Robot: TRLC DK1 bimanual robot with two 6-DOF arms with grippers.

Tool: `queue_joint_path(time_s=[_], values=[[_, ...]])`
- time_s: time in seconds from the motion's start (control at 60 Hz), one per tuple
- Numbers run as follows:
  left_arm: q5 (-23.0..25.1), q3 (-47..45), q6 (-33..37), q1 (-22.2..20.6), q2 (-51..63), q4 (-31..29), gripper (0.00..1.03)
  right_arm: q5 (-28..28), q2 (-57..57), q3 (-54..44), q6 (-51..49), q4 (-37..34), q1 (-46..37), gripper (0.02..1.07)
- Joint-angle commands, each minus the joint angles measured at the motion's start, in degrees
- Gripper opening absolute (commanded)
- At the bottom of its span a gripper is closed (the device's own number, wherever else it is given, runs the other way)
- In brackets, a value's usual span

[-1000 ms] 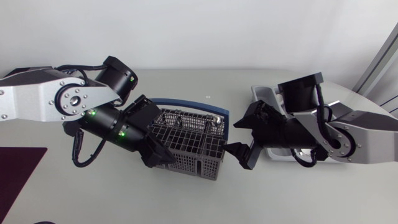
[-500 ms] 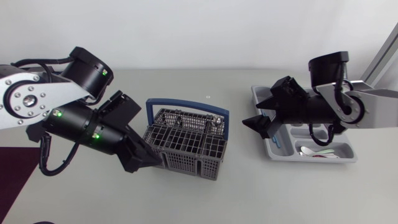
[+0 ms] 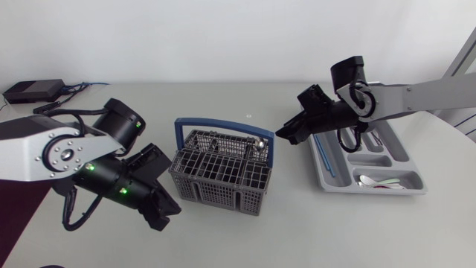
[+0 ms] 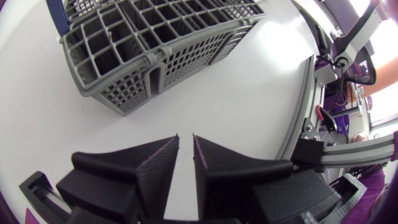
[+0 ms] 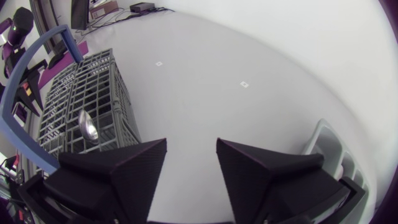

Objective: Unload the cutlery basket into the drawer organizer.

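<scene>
The grey plastic lattice cutlery basket point(image 3: 216, 195) with its blue hoop handle point(image 3: 216, 123) stands at the centre of the head view on the pale grey table point(image 3: 297, 231). The light grey compartmented drawer organizer point(image 3: 370, 158) lies well apart from it at the right of the frame. Unloading looks partly done. A silver spoon point(image 3: 367, 179) lies in one of the tray's lower compartments with something small and red just beside it, too small to name, and a thin blue stick-like utensil point(image 3: 326, 151) lies in the long compartment at the tray's left side. Work is left, though: in the right wrist view the bowl of a shiny metal spoon point(image 5: 87, 127) stands up out of a basket cell. Whether more cutlery sits deeper in the grid cannot be told. The left gripper point(image 3: 160, 217) hangs low at the lower left of the frame, just beside the basket's near corner. Its wedge fingers are drawn almost together with only a thin slit between them, pinching nothing. The right gripper point(image 3: 285, 135) sits right of centre, between basket and tray. Its fingers are spread and empty. By my judgement the next pick falls to it, and the remaining spoon is the likely target.
</scene>
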Motion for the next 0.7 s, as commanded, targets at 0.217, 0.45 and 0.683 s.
queue_joint_path(time_s=[0.217,0.45,0.683], values=[[-3.15,-1.56,0.14,0.17,4.79,7.70,0.12,-6.21,5.32,5.36,-0.74,-9.62,3.91,0.11],[-3.50,2.75,0.22,2.54,7.95,12.18,0.12,-8.32,-1.18,-0.09,-4.61,-13.48,4.09,0.10],[-3.85,8.11,0.22,4.48,13.40,16.13,0.12,-8.67,-7.95,-6.68,-5.67,-14.80,4.61,0.10]])
